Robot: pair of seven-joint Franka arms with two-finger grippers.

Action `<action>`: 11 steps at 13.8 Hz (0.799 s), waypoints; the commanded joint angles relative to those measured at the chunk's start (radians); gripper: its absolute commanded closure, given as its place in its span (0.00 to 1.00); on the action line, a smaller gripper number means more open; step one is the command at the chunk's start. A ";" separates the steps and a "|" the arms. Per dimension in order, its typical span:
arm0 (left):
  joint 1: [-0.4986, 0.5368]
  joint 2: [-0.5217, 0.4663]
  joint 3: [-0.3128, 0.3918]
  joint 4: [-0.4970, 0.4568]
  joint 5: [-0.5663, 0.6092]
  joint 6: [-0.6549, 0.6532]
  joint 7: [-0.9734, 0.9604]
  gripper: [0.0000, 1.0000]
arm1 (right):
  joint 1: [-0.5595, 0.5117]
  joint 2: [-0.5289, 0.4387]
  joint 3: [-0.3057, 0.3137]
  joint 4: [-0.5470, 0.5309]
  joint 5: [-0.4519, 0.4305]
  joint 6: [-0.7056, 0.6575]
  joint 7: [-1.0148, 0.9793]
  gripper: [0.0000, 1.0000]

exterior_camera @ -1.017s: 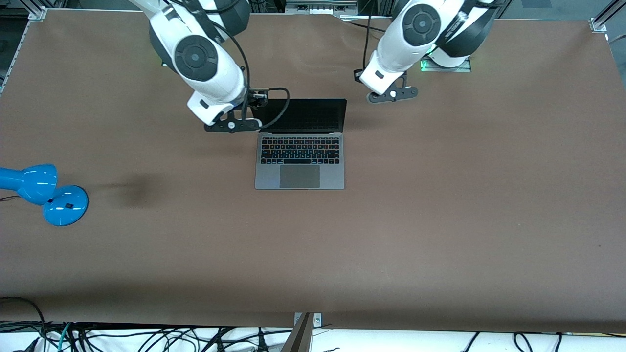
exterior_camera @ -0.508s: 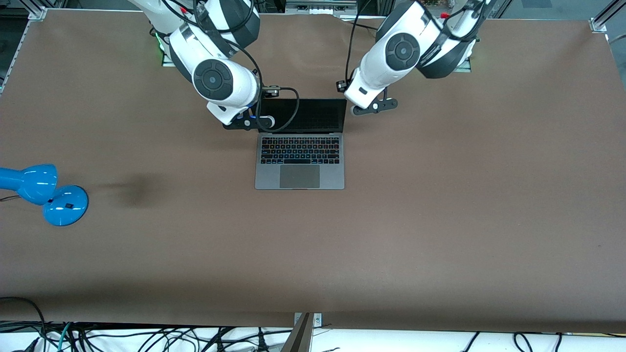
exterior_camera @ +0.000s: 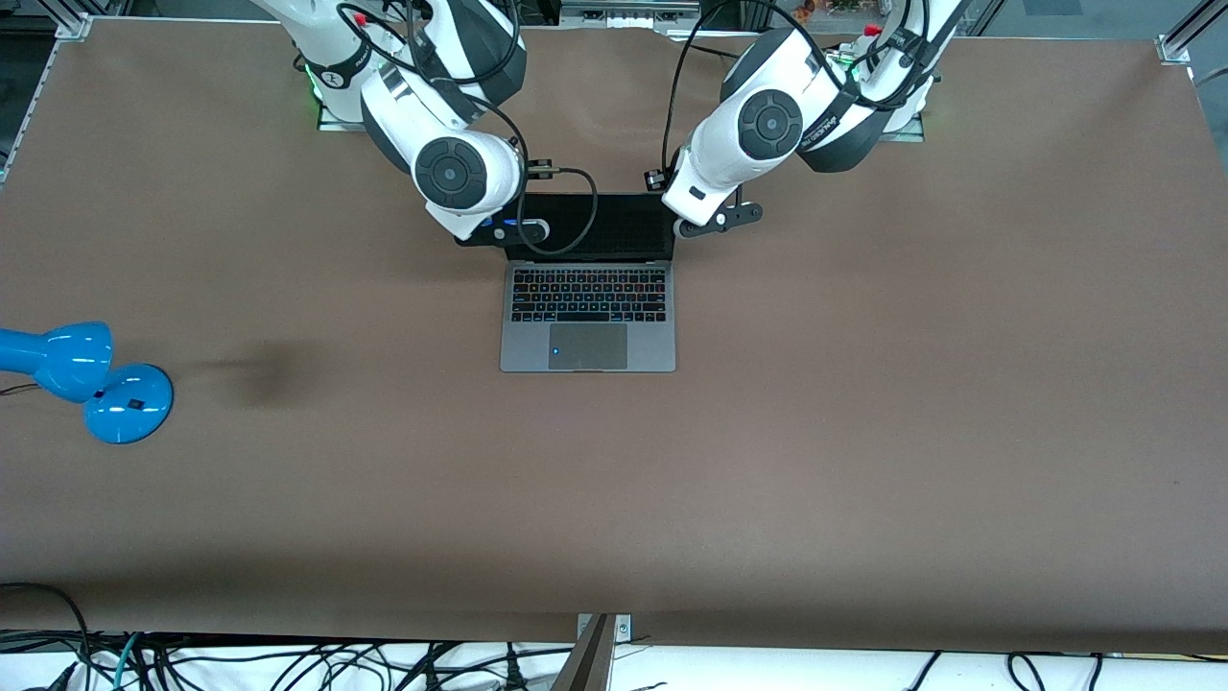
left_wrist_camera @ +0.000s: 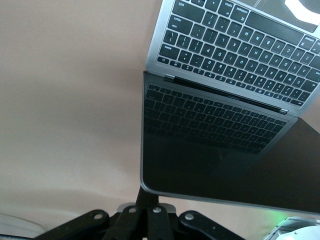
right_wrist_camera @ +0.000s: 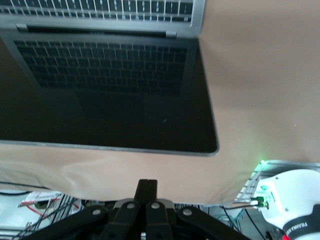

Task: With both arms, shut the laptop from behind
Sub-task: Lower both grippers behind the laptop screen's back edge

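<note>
The laptop lies open in the middle of the table, its dark screen upright and facing the front camera. My right gripper hangs at the screen's top corner toward the right arm's end. In the right wrist view its fingers are shut with nothing in them, a little apart from the lid's top edge. My left gripper is at the screen's other top corner. It is also shut and empty, and its fingertips meet the lid's rim, which hides their ends.
A blue desk lamp stands near the table's edge at the right arm's end, with a dark stain on the brown tabletop beside it. Loose cables lie below the table's edge nearest the front camera.
Both arms have swung inward, bringing each gripper from beside the laptop to a top corner of its lid. The laptop has stayed open and has not moved.
</note>
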 commanded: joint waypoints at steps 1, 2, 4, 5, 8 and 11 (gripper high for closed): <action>-0.003 0.045 -0.003 0.044 0.040 0.003 -0.017 1.00 | -0.004 -0.003 0.007 -0.005 0.021 -0.017 -0.007 0.97; -0.003 0.059 -0.003 0.053 0.046 0.003 -0.016 1.00 | -0.004 0.004 0.007 -0.005 0.021 -0.010 -0.005 0.97; -0.003 0.073 0.002 0.070 0.046 0.003 -0.016 1.00 | -0.015 0.009 0.004 -0.005 0.019 -0.004 -0.025 0.97; -0.003 0.078 0.004 0.081 0.047 0.003 -0.014 1.00 | -0.018 0.009 -0.004 -0.005 0.016 -0.004 -0.038 0.97; -0.001 0.101 0.008 0.099 0.087 0.003 -0.016 1.00 | -0.037 0.009 -0.012 -0.004 0.010 0.045 -0.065 0.97; 0.006 0.117 0.011 0.122 0.087 0.003 -0.021 1.00 | -0.043 0.009 -0.012 -0.004 0.004 0.083 -0.068 0.97</action>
